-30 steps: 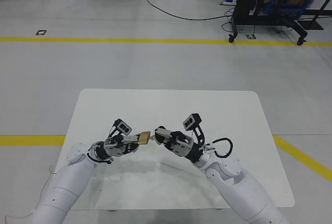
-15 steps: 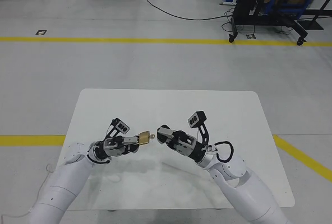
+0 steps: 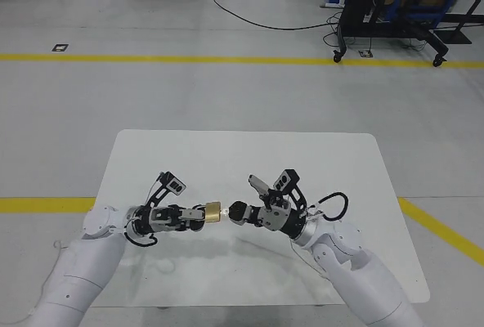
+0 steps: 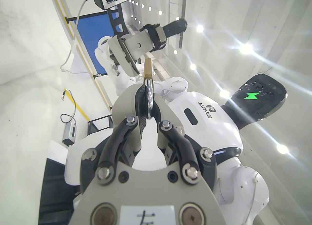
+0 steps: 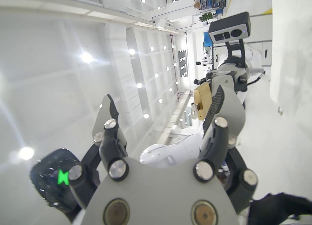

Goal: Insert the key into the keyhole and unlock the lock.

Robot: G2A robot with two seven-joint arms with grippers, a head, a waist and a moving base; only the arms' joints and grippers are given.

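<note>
Both arms are held above the counter (image 3: 324,163). The left gripper (image 4: 147,94) has its fingers clenched on the shackle of the lock (image 4: 148,71), with the brass body projecting past their tips. The right gripper (image 5: 163,101) has its fingers released and spread wide. The lock lies just beside one right finger, not between the pair; contact unclear. The key (image 5: 195,111) sticks out of the lock's end, ungripped.

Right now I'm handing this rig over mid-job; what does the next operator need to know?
Left claw: shut on the silver shackle of the brass padlock, held over the white table.
Right claw: open, beside the padlock's keyhole end, gripping nothing.
Small silver key: appears seated in the keyhole.
Done: insertion, apparently. Left: grip the key, turn it; whether the shackle has released can't be told.
</note>
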